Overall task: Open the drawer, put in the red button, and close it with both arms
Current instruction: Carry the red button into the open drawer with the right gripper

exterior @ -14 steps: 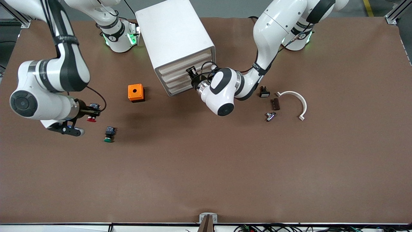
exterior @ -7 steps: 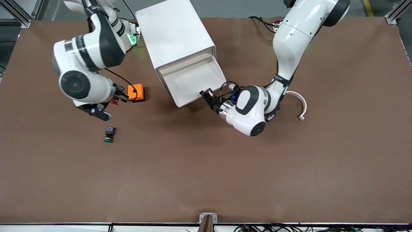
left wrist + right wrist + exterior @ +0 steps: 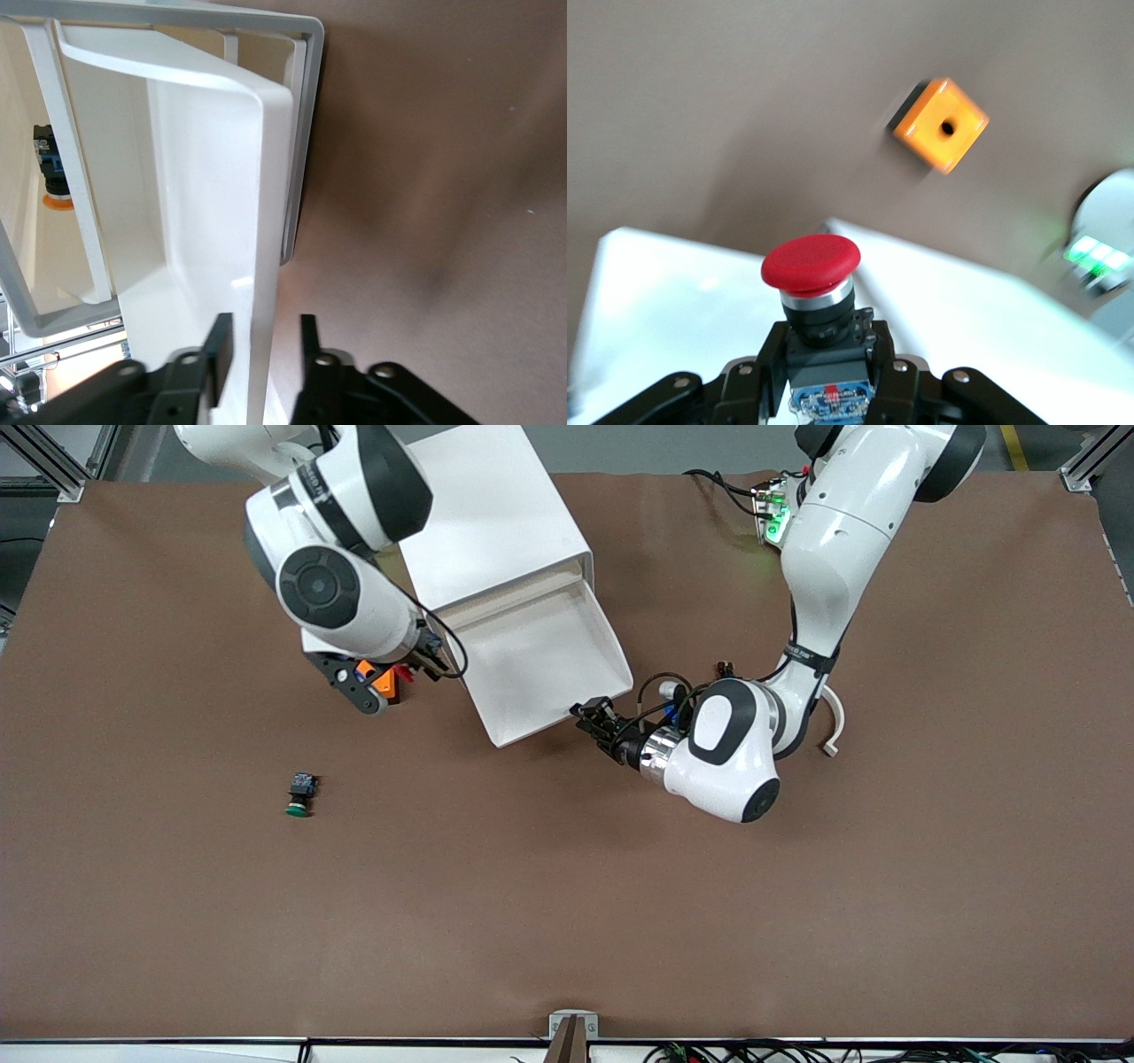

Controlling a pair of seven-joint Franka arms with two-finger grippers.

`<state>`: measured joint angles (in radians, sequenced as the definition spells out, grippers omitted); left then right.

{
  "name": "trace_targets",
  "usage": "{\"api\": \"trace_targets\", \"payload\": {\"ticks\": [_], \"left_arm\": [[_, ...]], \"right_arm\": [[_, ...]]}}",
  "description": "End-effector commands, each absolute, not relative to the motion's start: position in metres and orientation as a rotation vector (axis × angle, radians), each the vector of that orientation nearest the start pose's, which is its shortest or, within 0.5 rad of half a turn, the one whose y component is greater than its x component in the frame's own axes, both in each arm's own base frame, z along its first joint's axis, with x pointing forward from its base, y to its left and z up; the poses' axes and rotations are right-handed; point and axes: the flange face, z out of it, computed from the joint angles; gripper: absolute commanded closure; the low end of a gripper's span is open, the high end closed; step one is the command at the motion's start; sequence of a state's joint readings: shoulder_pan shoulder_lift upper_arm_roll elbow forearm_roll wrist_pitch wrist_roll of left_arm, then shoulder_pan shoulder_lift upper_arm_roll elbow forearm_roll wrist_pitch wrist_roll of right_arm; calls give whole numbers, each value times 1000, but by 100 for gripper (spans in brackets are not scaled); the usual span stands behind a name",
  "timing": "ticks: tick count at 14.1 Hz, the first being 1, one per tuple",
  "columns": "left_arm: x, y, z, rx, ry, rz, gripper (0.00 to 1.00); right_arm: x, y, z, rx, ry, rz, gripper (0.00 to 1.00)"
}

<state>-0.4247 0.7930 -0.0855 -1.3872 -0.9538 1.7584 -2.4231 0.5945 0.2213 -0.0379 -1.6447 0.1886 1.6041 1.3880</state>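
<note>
The white cabinet (image 3: pixel 478 522) has a lower drawer (image 3: pixel 540 664) pulled out, and I see nothing lying in it. My left gripper (image 3: pixel 595 716) is at the drawer's front wall. In the left wrist view its fingers straddle that wall (image 3: pixel 270 177) with a small gap on each side; the gripper (image 3: pixel 264 319) is open. My right gripper (image 3: pixel 412 671) is shut on the red button (image 3: pixel 405 676), beside the drawer's side wall and over the orange box. The right wrist view shows the button's red cap (image 3: pixel 811 263) sticking out past the gripper (image 3: pixel 828 354).
An orange box (image 3: pixel 383 682) with a hole sits beside the drawer, partly under my right gripper; it also shows in the right wrist view (image 3: pixel 939 124). A green-capped switch (image 3: pixel 299 795) lies nearer the front camera. A white curved piece (image 3: pixel 833 722) lies by the left arm.
The left gripper has drawn the drawer a little farther out. The right arm has carried the red button past the orange box up to the drawer's side.
</note>
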Motion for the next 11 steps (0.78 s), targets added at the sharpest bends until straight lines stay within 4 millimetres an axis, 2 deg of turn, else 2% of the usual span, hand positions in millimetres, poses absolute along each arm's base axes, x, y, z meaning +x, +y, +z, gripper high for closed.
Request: {"api": "trace_targets", "payload": {"ticks": [1,2,3,5,7,9,11], "left_arm": [[607,-385,262,1190,2731,-1549,0],[615,-374,267,1239,2690,-1499,0],[624,-362,273,1288,2649,-1444,0],[645,-329,279,1299,2618,-1351,0],[661,-294,277,1350,2597,-1239,0],[670,-260,277,1450,2681,-1004,0],[685,-230,293,1505,2689,-837,0]], "right_arm": [[491,376,458,-2784,1576,431,85],[482,396,451,-2781,1573,414,86],[481,407,442,-2759,1596,401,86],[485,419,427,-2696,1670,370,86],[476,436,413,-2700,1669,360,85],[469,451,399,-2705,1671,353,85],[466,460,385,-2714,1656,347,84]]}}
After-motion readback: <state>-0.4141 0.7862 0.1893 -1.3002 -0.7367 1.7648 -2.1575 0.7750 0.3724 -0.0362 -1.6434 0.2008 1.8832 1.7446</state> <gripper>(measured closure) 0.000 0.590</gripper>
